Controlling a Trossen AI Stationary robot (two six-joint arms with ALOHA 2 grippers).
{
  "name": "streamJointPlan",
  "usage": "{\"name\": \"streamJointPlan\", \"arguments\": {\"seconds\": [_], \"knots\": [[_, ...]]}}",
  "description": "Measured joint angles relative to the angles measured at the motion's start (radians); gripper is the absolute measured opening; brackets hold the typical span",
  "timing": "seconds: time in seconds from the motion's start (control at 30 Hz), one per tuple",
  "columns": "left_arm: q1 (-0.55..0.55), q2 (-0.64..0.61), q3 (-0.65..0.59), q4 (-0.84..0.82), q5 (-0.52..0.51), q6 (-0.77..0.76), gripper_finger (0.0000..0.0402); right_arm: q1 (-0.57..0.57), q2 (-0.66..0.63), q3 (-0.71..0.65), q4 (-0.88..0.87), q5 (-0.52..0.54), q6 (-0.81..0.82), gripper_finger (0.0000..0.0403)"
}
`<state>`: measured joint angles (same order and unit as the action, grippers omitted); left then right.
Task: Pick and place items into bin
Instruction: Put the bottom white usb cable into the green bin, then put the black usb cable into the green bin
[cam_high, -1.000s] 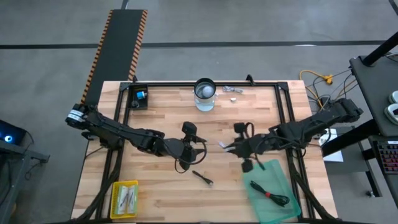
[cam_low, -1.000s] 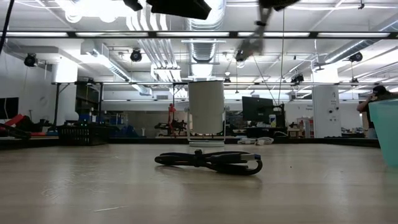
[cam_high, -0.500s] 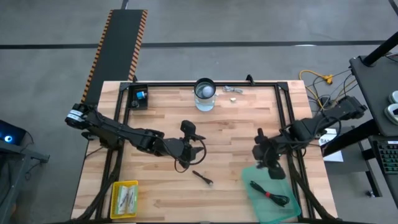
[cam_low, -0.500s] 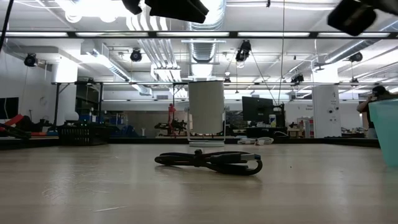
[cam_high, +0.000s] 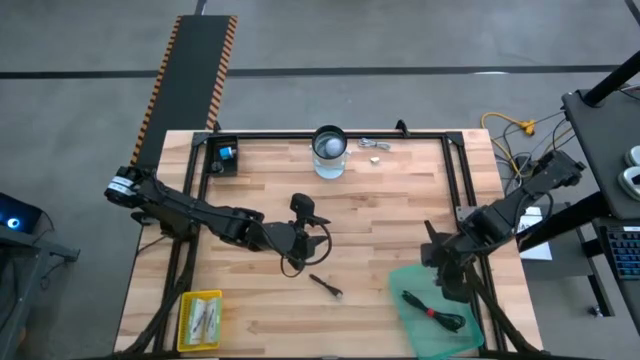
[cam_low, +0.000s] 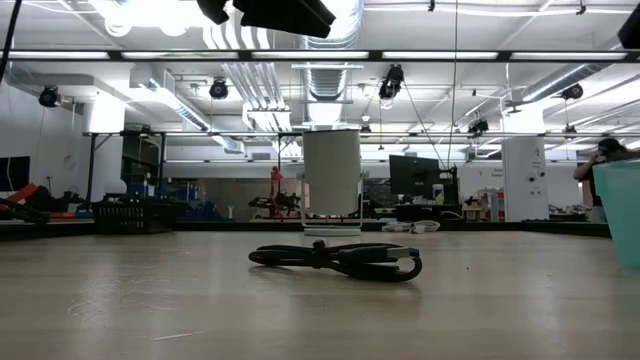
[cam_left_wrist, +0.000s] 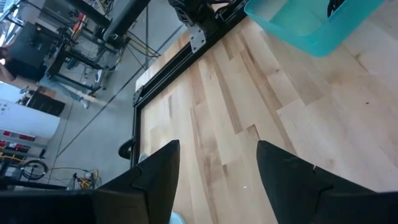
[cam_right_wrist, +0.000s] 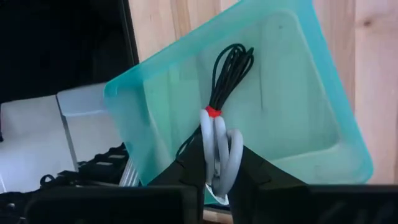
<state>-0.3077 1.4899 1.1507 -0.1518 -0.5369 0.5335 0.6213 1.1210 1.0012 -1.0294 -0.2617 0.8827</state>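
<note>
My right gripper (cam_high: 446, 283) hovers over the far part of the teal bin (cam_high: 420, 320), shut on a short white cable (cam_right_wrist: 219, 140). Inside the bin lies a black cable with a red tie (cam_right_wrist: 213, 112). My left gripper (cam_left_wrist: 217, 180) is open and waits above the table's middle (cam_high: 308, 238). A small black bundled cable (cam_high: 326, 285) lies on the wood near the table's centre, also seen in the low view (cam_low: 335, 260). White printed packets (cam_high: 203, 320) sit in a yellow tray at the near left corner. Another coiled white cable and a small white block lie by the far edge. My right gripper pinches the white cable's looped strands (cam_right_wrist: 216, 155) between its two fingers (cam_right_wrist: 186, 171), coming from above and pointing down into the bin. The cable is lifted clear of the bin floor. Its lower part is hidden behind the fingers.
A clear round jar with a dark rim (cam_high: 329, 150) stands near the far edge. A small black tray with a blue item (cam_high: 222, 155) sits at the far left corner. Bare wood lies between the arms. The teal bin's wall (cam_low: 620, 210) shows at the low view's right.
My right gripper has carried the white cable from the table's middle toward the right and near edges and now stands over the teal bin. It has left the low view. The left arm and the other items have kept still.
</note>
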Motion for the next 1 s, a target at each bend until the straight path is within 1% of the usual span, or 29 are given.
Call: {"name": "streamJointPlan", "arguments": {"seconds": [0.2,0.43,0.5,0.57,0.6,0.7,0.77,0.87,1.0], "knots": [[0.000,0.000,0.000,-0.007,0.000,-0.001,0.0196,0.016,0.011,0.000,0.004,0.026,0.033,0.0076],[0.000,0.000,0.000,-0.060,0.001,-0.006,0.0196,0.016,0.018,0.000,0.008,0.028,0.033,0.0130],[0.000,0.000,0.000,-0.086,0.013,-0.035,0.0196,0.016,0.018,0.000,0.008,0.028,0.031,0.0140],[0.000,0.000,0.000,-0.112,0.073,-0.081,0.0196,0.016,0.018,0.000,0.008,0.031,0.028,0.0148],[0.001,0.000,0.000,-0.133,0.130,-0.101,0.0196,0.016,0.018,0.000,0.009,0.038,0.025,0.0150],[0.001,0.003,-0.001,-0.182,0.348,-0.131,0.0196,0.016,0.018,0.000,0.011,0.077,-0.001,0.0154],[0.000,0.020,-0.002,-0.178,0.451,-0.153,0.0196,0.016,0.018,0.000,0.013,0.102,-0.016,0.0155],[0.001,0.062,-0.008,-0.179,0.502,-0.194,0.0196,0.016,0.018,0.000,0.017,0.112,-0.029,0.0153],[0.003,0.146,-0.013,-0.180,0.506,-0.239,0.0196,0.016,0.018,-0.001,0.019,0.137,-0.033,0.0148]]}}
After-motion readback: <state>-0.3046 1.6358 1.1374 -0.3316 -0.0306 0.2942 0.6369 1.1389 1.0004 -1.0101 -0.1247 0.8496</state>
